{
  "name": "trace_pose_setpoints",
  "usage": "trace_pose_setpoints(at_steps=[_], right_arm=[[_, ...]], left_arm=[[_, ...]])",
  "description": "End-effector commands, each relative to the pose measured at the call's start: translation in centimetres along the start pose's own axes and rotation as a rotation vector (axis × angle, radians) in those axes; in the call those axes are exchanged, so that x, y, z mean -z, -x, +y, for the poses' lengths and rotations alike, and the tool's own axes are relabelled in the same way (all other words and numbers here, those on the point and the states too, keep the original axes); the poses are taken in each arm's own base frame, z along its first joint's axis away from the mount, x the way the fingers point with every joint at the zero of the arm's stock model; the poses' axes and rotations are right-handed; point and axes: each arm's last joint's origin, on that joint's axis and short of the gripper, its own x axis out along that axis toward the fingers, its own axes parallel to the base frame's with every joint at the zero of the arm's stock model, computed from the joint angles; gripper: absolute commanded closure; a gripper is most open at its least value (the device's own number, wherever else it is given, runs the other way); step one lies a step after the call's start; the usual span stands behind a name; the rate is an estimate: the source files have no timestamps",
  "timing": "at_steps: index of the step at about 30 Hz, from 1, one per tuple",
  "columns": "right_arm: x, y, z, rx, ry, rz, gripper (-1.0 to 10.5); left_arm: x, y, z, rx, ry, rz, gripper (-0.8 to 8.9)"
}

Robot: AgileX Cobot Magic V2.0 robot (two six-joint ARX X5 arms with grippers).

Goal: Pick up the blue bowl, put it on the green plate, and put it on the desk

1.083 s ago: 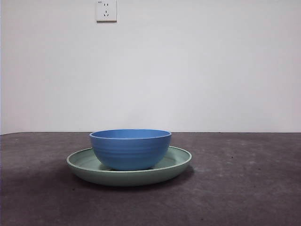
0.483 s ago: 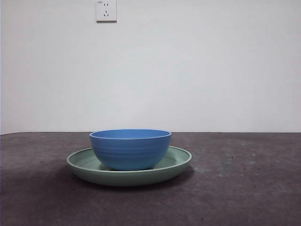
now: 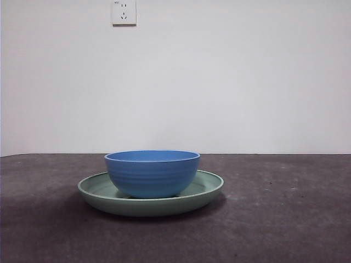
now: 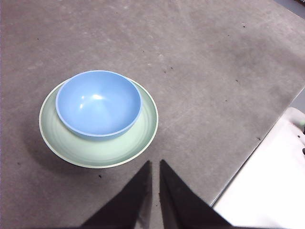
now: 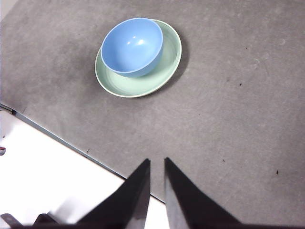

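The blue bowl [image 3: 152, 172] sits upright inside the green plate [image 3: 207, 189], about at the plate's middle, on the dark desk [image 3: 285, 219]. No arm shows in the front view. The left wrist view looks down on the bowl [image 4: 97, 102] and plate [image 4: 143, 131]; my left gripper [image 4: 155, 163] hovers high and apart from them, its jaws together with nothing between them. From the other side, my right gripper [image 5: 156, 160] hangs well above and away from the bowl [image 5: 132, 45] and plate [image 5: 167, 64], near the desk's edge, also shut and empty.
A white wall with a socket [image 3: 124, 12] stands behind the desk. The desk's edge [image 5: 62, 139] runs below the right gripper, with a pale surface [image 5: 47, 181] beyond it. Another edge and pale area [image 4: 267, 191] lie beside the left gripper.
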Motion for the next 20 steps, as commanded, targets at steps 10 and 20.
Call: trace_pose_setpoints(at_steps=[10,20], right_arm=[[-0.2,0.3,0.1,-0.008,-0.002,-0.017,9.0],[-0.2,0.3,0.1,-0.008,-0.002,-0.017,9.0]], left_arm=[[1.5,2.3,2.0,-0.186,0.072,-0.188,7.86],[8.9,-2.4,7.0,-0.541,0.132,-0.404,7.86]])
